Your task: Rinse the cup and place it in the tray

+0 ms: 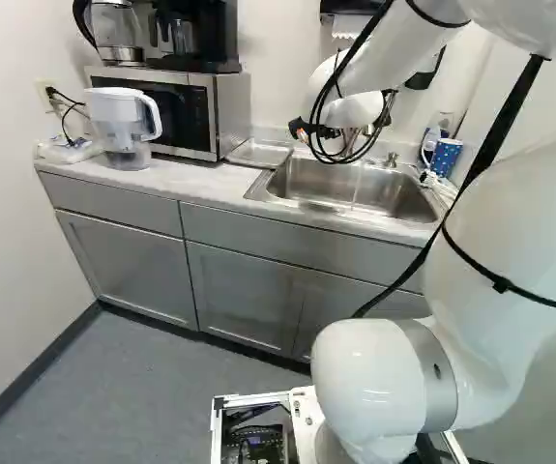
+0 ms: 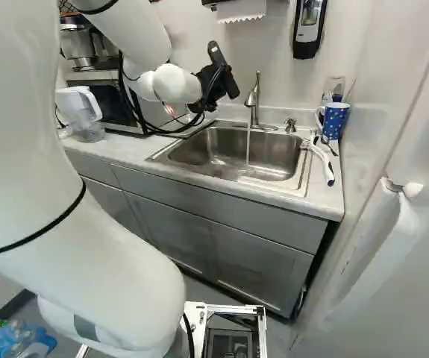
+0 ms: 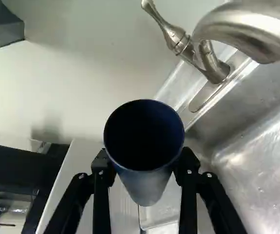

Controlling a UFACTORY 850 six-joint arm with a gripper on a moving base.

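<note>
First inspector: Operator, at the left of your left base view, a white-lidded plastic pitcher [image 1: 118, 121] stands on the pale, mottled counter [image 1: 186, 182].

Second inspector: Beside it, your microwave [image 1: 231, 108] is boxy, metal-framed, dark at the door. A rounded glass kettle [image 1: 118, 26] and a black coffee maker [image 1: 205, 48] sit on top.

First inspector: Next, your tray [image 1: 260, 154]: shallow, metallic, just beside the sink.

Second inspector: And your cup [image 3: 146, 189]?

First inspector: In your gripper [image 2: 218, 80], raised off the counter near the sink's back edge. Your wrist view shows a round mouth, dark blue inside, and a smooth wall tapering to a greyish base.

Second inspector: Your jaws?

First inspector: Spread to the cup's width, one bearing on each side of it.

Second inspector: Further right, your sink [image 2: 192, 149] is a round-cornered steel basin. A thin stream of water [image 2: 248, 147] falls into it from the curved metal faucet [image 2: 254, 99].

First inspector: Finally, a glossy blue mug [image 2: 335, 121] with pale dots. Near it lies a slender, curved white tool [image 2: 321, 158], black at its end.
</note>
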